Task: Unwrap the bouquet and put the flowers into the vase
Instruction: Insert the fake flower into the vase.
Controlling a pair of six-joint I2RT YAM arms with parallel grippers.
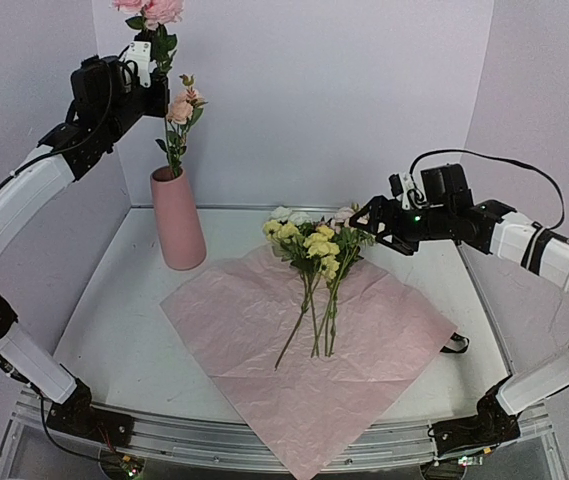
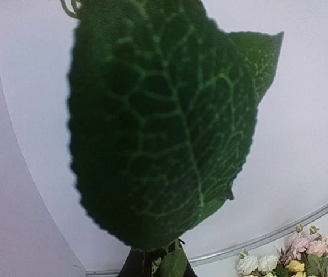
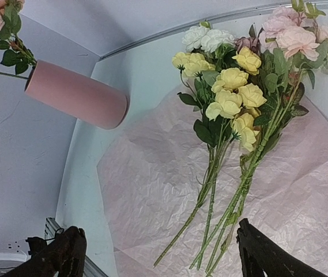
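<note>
the flowers [image 1: 316, 262] that are loose lie as a small sheaf at the middle of the top view, on the opened paper sheet [image 1: 294, 390]. their yellow, cream and pale pink heads bunch at the upper end, and thin green stems run down-frame and a little leftward, fanning apart at the cut ends. the long axis therefore points from the far side toward the arms, heads away. the right gripper [image 1: 366, 222] hovers just to the right of the heads, jaws spread wide and holding nothing. in its wrist view the two dark fingers [image 3: 66, 257] sit in the lower corners and the stems run up between them toward the upper right, so its closing line crosses the stems, which should suit a pinch once it comes down. this arm is much the nearer. the left gripper [image 1: 147, 62], high in the upper left, is clamped on a pink-bloomed stem [image 1: 161, 12] above the vase [image 1: 177, 225], and a big veined leaf fills its wrist view. the vase is a smooth matte salmon cylinder narrowing upward. it stands on the table [image 1: 114, 320] just off the paper's upper left edge, with a pink bloom and leaves rising from its mouth; whether that is the same stem i cannot tell. the paper is thin and crinkled, and likely to lift with a stem.
</note>
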